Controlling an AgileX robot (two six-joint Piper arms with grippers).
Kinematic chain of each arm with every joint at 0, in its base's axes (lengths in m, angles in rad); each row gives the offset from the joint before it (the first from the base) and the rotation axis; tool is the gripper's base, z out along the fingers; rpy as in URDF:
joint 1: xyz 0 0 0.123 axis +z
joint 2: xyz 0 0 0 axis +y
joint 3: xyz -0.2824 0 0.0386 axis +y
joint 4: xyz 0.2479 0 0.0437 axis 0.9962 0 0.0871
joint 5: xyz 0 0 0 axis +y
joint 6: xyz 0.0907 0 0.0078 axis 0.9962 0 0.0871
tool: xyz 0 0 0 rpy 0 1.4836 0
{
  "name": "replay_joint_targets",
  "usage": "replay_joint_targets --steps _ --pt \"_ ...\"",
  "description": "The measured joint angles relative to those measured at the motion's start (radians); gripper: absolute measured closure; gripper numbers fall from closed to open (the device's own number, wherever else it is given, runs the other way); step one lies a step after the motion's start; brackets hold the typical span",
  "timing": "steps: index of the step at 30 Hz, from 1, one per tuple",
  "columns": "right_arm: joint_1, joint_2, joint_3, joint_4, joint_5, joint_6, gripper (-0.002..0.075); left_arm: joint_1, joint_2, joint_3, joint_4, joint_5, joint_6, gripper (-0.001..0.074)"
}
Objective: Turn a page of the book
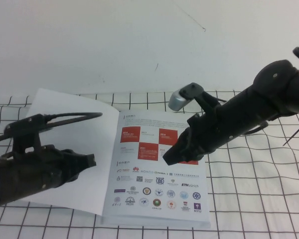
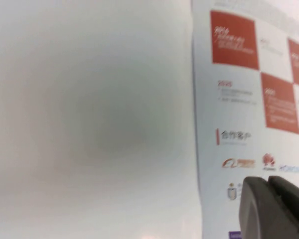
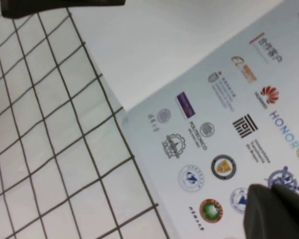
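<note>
The book (image 1: 154,191) lies open on the gridded table. The page (image 1: 97,142) lies turned over to the left, plain white side up. The inner page with red squares and logos (image 1: 139,137) faces up on the right. My left gripper (image 1: 92,160) is shut and empty, just above the white page near its right part. In the left wrist view its tips (image 2: 266,183) hang over the logos, beside the white page (image 2: 89,124). My right gripper (image 1: 168,158) is shut and empty, over the red squares. In the right wrist view it (image 3: 271,191) hovers over the logos (image 3: 214,124).
The table is covered by a white cloth with a black grid (image 1: 249,199). A plain white wall (image 1: 139,45) rises behind the book. The left arm's dark body (image 3: 60,7) shows at the edge of the right wrist view, beyond the white page (image 3: 154,45).
</note>
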Motion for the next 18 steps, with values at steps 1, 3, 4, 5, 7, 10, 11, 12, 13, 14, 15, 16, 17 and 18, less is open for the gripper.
replay_joint_targets --steps 1,3,4,5,7,10,11,12,13,14,15,16,17,18 --pt "0.0 -0.017 0.002 -0.002 0.005 0.0 0.0727 0.0 -0.024 0.0 0.0 0.0 0.006 0.0737" --pt "0.0 -0.064 0.002 -0.009 0.027 -0.009 0.0727 0.0 -0.091 0.001 0.002 0.004 0.03 0.0737" --pt "0.0 -0.086 0.002 -0.011 0.041 -0.01 0.0727 0.0 -0.123 0.001 0.004 0.01 0.034 0.0737" --pt "0.0 -0.116 0.002 -0.015 0.059 -0.013 0.0727 0.0 -0.166 0.003 0.004 0.019 0.039 0.0737" --pt "0.0 -0.185 0.002 -0.023 0.099 -0.016 0.0727 0.0 -0.253 0.002 0.004 0.042 0.046 0.0737" --pt "0.0 -0.301 0.002 -0.074 0.17 -0.02 0.0727 0.0 -0.419 0.005 0.006 0.083 0.05 0.0737" --pt "0.0 -0.348 0.002 -0.1 0.188 -0.015 0.0727 0.0 -0.477 0.007 0.008 0.092 0.05 0.0737" --pt "0.0 -0.395 0.002 -0.134 0.197 -0.007 0.0727 0.0 -0.533 0.007 0.016 0.1 0.05 0.0737" --pt "0.0 -0.434 0.002 -0.166 0.201 0.004 0.0727 0.0 -0.577 0.007 0.028 0.103 0.044 0.0737" --pt "0.0 -0.481 0.002 -0.212 0.206 0.022 0.0727 0.0 -0.63 0.007 0.045 0.105 0.029 0.0737" --pt "0.0 -0.526 0.002 -0.267 0.213 0.048 0.0727 0.0 -0.685 0.007 0.068 0.107 0.012 0.0737" --pt "0.0 -0.561 0.002 -0.319 0.219 0.083 0.0727 0.0 -0.728 0.007 0.088 0.11 -0.007 0.0737" --pt "0.0 -0.602 0.002 -0.393 0.228 0.124 0.0727 0.0 -0.777 0.007 0.119 0.119 -0.033 0.0737" --pt "0.0 -0.642 0.002 -0.474 0.239 0.169 0.0727 0.0 -0.821 0.007 0.155 0.133 -0.064 0.0737"
